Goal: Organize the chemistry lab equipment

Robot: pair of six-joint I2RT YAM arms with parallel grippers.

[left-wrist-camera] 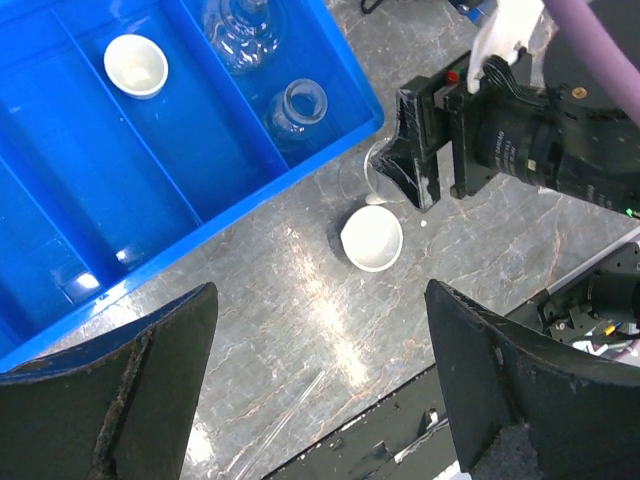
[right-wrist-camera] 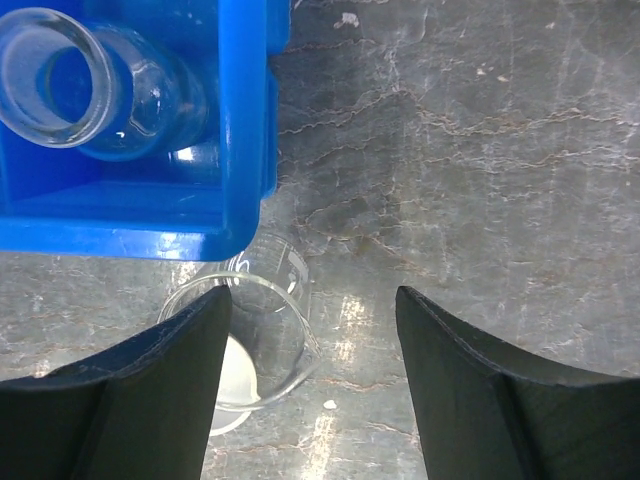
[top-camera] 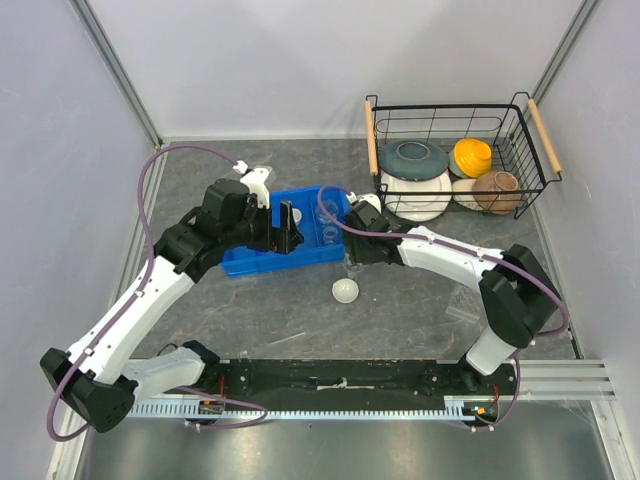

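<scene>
Here, the blue tray [right-wrist-camera: 245, 120] seemingly touches the beaker [right-wrist-camera: 280, 310].

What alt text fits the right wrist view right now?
A clear glass beaker sits on the grey table just outside a corner of the blue tray, partly behind one finger of the open right claw. A glass flask sits inside the tray.

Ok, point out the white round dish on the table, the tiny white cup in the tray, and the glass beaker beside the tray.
white round dish [left-wrist-camera: 372, 238], left wrist view, its hollow middle.
tiny white cup [left-wrist-camera: 136, 65], left wrist view, its inside.
glass beaker [right-wrist-camera: 280, 300], right wrist view, its clear wall.
</scene>
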